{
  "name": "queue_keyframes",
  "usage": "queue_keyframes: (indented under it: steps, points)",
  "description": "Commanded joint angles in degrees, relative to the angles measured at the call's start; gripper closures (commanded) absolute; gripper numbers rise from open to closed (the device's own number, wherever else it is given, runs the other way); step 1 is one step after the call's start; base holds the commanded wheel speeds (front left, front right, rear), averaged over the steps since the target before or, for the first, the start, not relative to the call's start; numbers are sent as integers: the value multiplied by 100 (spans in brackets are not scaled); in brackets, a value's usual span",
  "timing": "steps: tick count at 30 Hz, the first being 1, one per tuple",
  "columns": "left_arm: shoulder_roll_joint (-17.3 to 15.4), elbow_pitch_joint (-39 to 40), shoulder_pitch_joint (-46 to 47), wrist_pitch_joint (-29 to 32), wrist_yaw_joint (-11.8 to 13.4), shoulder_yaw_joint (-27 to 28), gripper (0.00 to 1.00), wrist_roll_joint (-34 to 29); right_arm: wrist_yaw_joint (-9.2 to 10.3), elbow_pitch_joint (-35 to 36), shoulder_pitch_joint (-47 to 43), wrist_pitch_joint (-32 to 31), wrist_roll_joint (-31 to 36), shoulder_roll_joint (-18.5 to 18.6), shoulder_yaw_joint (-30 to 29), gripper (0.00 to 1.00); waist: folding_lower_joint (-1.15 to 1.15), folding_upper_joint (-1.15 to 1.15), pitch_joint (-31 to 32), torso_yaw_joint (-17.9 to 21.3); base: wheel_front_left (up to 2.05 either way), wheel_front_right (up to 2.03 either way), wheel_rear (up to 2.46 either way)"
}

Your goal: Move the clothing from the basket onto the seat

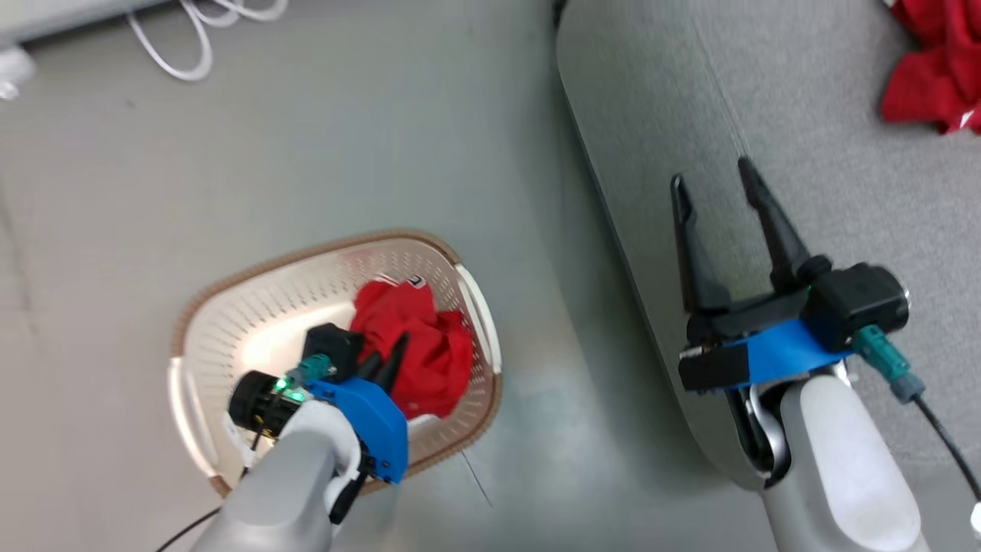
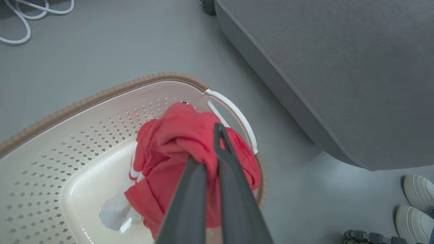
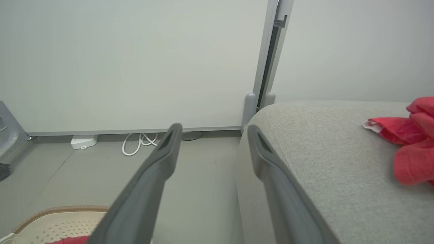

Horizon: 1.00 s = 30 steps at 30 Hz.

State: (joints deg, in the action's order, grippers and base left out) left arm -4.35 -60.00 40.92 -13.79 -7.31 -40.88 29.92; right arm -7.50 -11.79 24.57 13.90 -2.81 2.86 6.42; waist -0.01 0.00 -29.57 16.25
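Left end effector (image 1: 388, 359) is pressed together, pinching a fold of the red garment (image 1: 418, 337). The garment sits inside the basket (image 1: 306, 249), at its right-handle end. Right end effector (image 1: 711, 176) is spread wide and empty, over the near edge of the seat (image 1: 805, 115). A second red garment (image 1: 931, 69) lies on the seat, far corner.

Step looks like lift-out. To do it well, raise straight up until the trailing cloth clears the rim so the basket isn't dragged. Then swing right and release well inside the seat edge.

Head view gives the whole layout. Left wrist view gives the pinch close up, with cloth bunched between the fingers, a white panel hanging low, and a person's shoes (image 2: 418, 193) on the floor. Right wrist view gives the seat side-on, with the wall (image 3: 135, 67) behind.
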Motion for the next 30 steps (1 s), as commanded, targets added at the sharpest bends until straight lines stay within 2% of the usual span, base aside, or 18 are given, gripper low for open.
queue_keyframes:
  steps: [1, 7, 16, 30]
  points:
    - [32, 96, -136, 11, -21, -181, 100, 107, 2, -47, -182, -53, 57, 5, -28, 0, 1, 0, 906, -609, 0, 0, 0]
    - [97, 623, 89, 69, -21, -1009, 100, 591, 2, -45, -688, -301, 175, 6, -202, 0, 1, 0, 1737, -1090, 0, 0, 0]
    - [135, 1262, 395, 30, -21, -2001, 100, 1370, 2, 73, -1431, -660, 232, 5, -245, 0, 1, 0, 2820, -1578, 0, 0, 0]
    - [141, 1685, 1300, 11, -21, -2721, 100, 2235, 2, 308, -1719, -959, 107, 5, 60, 0, 1, 0, 3197, -1713, 0, 0, 0]
